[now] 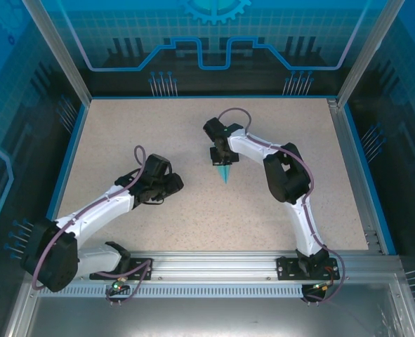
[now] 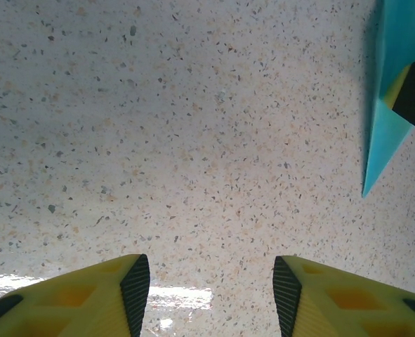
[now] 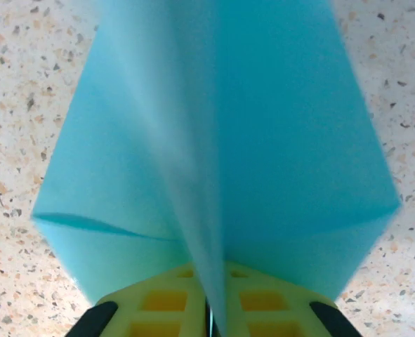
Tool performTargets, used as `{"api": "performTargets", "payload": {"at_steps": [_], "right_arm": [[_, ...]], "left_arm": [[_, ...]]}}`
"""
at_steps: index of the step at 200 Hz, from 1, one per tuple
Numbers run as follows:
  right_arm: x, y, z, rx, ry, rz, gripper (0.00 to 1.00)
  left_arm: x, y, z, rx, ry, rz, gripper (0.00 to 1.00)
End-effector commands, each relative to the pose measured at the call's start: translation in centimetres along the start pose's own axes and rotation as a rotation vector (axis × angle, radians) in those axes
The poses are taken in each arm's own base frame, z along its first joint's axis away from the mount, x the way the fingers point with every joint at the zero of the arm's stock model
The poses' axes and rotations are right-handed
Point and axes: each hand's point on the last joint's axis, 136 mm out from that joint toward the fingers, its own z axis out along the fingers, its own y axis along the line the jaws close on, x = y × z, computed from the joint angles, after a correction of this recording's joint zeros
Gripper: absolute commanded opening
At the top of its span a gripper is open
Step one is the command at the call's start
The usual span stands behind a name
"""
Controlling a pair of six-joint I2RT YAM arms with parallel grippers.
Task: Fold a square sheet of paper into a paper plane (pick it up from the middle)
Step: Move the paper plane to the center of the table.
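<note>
Small light blue folded paper plane: located near the middle of the speckled beige table, sharp point toward the arm bases. Contact with the surface cannot be confirmed.

Right gripper: pinches the plane's raised centre crease, in my judgement to keep the fold pressed together.

Left gripper: jaws apart, empty, clear of the plane.

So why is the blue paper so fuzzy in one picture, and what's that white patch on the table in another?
Right wrist view: the paper plane sits right at the lens, so its centre fold blurs; the speckled table behind looks sharper. Left wrist view: the white patch is light glaring off the table near the left claw. Top view: even light, soft shadows.
</note>
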Motion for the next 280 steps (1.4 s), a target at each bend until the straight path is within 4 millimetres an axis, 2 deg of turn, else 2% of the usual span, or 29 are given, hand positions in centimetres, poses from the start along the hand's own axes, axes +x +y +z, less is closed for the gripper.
{"api": "performTargets", "payload": {"at_steps": [1,33,96,114,132,149,175,215,243,254,271,280], "right_arm": [[0.6,-0.5,1.0,0.014,0.039,0.029,0.15],[0.9,-0.6,1.6,0.009,0.054,0.033,0.24],[3.7,-1.5,3.8,0.036,0.131,0.06,0.37],[3.7,-1.3,3.8,0.026,0.13,0.06,0.38],[2.9,-1.0,2.9,0.01,0.114,0.055,0.42],[1.5,-0.7,1.1,-0.012,0.074,0.049,0.44],[-0.5,-0.3,-2.5,-0.053,0.001,0.046,0.53],[-1.8,-0.4,-8.1,-0.114,-0.107,0.05,0.64],[-1.6,-2.3,-11.9,-0.102,-0.201,0.066,0.67],[-1.7,-3.3,-14.3,-0.097,-0.279,0.07,0.68],[-1.5,-6.0,-17.8,-0.044,-0.423,0.086,0.72],[-1.1,-8.1,-19.8,0.019,-0.513,0.108,0.74]], "left_arm": [[-0.6,-0.9,-0.3,0.024,-0.002,0.0,0.53],[-0.5,-0.9,-0.1,0.022,0.007,-0.001,0.53],[-0.5,-1.2,0.0,0.027,0.017,0.003,0.53],[-0.5,-1.2,0.0,0.027,0.018,0.008,0.53],[-0.6,-1.3,-0.1,0.026,0.015,0.014,0.53],[-0.8,-1.3,-0.3,0.023,0.01,0.023,0.53],[-1.1,-1.6,-0.8,0.032,-0.003,0.043,0.52],[-1.5,-1.6,-1.4,0.032,-0.032,0.069,0.53],[-1.6,-1.5,-1.7,0.032,-0.047,0.082,0.55],[-1.9,-1.4,-1.9,0.03,-0.06,0.088,0.57],[-2.3,-1.1,-2.2,0.017,-0.088,0.1,0.61],[-2.7,-1.0,-2.6,0.013,-0.111,0.111,0.66]]}}
